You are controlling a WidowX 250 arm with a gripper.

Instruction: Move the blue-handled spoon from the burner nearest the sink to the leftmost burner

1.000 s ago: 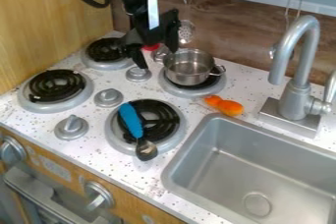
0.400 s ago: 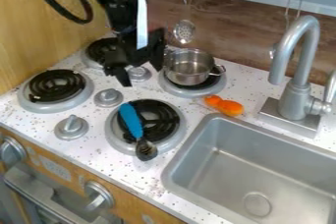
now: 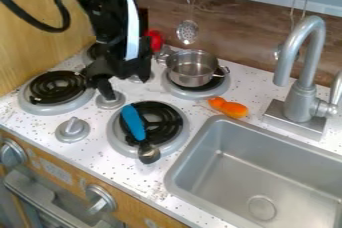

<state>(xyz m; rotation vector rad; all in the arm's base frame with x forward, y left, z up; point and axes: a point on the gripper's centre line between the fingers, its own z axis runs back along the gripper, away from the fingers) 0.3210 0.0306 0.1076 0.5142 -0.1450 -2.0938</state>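
the claw, spread wide, partly covers a silver knob, the arm mostly hiding a burner.

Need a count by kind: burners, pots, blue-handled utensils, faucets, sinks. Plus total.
Burners: 4, one partly behind the arm
Pot: 1
Blue-handled utensil: 1
Faucet: 1
Sink: 1
Total: 8

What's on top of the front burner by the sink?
A blue-handled utensil lies across the burner, its dark end over the rim. Coils show around it; whatever is beneath it is covered.
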